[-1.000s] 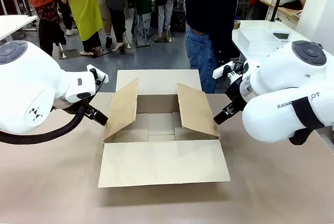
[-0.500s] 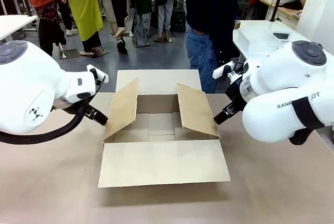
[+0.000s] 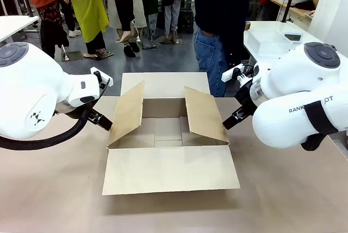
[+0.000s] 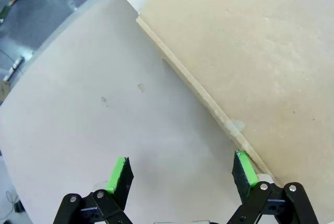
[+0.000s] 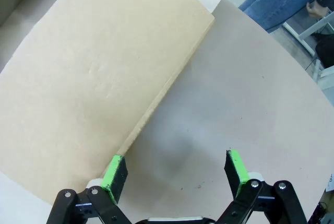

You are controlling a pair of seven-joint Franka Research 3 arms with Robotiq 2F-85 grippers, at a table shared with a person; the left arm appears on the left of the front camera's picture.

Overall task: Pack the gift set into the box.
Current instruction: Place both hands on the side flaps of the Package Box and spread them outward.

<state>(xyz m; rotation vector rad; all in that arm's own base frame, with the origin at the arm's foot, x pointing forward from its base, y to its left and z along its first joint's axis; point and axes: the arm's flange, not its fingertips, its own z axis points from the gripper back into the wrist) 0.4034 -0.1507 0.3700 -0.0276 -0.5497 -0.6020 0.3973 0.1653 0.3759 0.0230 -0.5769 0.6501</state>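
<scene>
Nothing shifted since earlier frame; arms parked as before. Plain brown corrugated cardboard box sits mid-table, flaps open, interior bare. Left gripper and right gripper: jaws wide apart, empty, flanking side flaps. Packing unstarted; next likely needs gift set fetched.

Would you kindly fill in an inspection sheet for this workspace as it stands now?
Surface: brown table, a few faint marks.
Job's things: cardboard box at centre, four flaps open, inside bare.
Clutter: nothing seen.
Grippers: left gripper open over the table beside a box flap; right gripper open, likewise.
Cables: black cable looped under the left arm.
Surroundings: person in jeans at the far side; white table behind.
</scene>
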